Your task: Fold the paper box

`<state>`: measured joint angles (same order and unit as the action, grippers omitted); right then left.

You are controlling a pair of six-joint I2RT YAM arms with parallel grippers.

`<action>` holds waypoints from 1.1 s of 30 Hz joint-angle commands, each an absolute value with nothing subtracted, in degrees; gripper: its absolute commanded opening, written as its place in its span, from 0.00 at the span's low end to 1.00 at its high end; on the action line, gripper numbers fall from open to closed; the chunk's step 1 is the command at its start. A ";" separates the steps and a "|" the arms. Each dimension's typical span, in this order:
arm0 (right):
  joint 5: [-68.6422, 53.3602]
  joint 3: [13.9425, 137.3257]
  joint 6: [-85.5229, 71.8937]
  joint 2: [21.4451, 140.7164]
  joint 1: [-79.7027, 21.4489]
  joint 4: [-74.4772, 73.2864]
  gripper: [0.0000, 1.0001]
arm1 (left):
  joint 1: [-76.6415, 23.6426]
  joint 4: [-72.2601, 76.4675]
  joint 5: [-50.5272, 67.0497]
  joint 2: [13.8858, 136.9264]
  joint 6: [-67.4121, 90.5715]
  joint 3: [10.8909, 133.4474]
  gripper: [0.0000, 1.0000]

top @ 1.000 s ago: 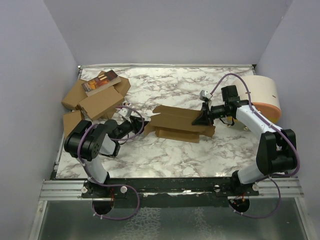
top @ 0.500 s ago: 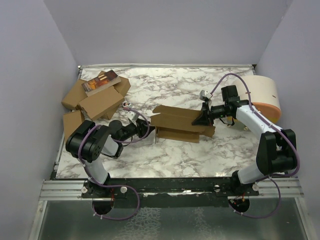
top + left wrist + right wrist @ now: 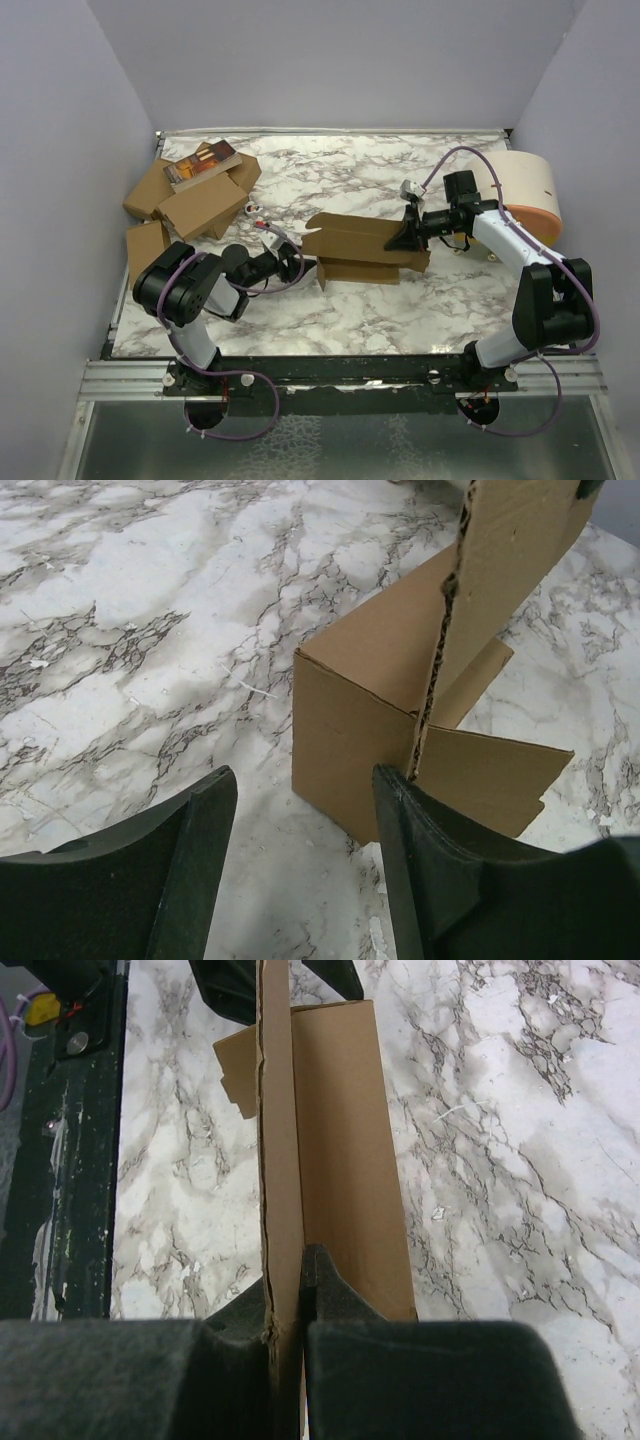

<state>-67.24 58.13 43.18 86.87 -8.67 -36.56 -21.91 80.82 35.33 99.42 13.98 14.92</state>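
Built as a matched pair, left arm [image 3: 190, 290] and right arm [image 3: 520, 262]: chunky round black joint housings, smooth white shells on the links between. Strung with purple cable [image 3: 462, 150], looping out from each base and running along the links toward the wrist. Fitted with a small pale camera [image 3: 410, 188] block by each wrist. Tipped with a left tool [image 3: 305, 790] of two broad, dark, matt fingers [image 3: 195, 850], flat on the inner faces and rounded at the tips. Same dark fingers on the right tool [image 3: 288, 1290], slightly grainy up close, like moulded plastic.
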 commanded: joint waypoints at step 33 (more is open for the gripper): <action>-69.32 60.36 50.62 87.12 -8.91 -43.95 0.01 | -27.70 101.48 29.37 105.19 14.56 8.32 0.72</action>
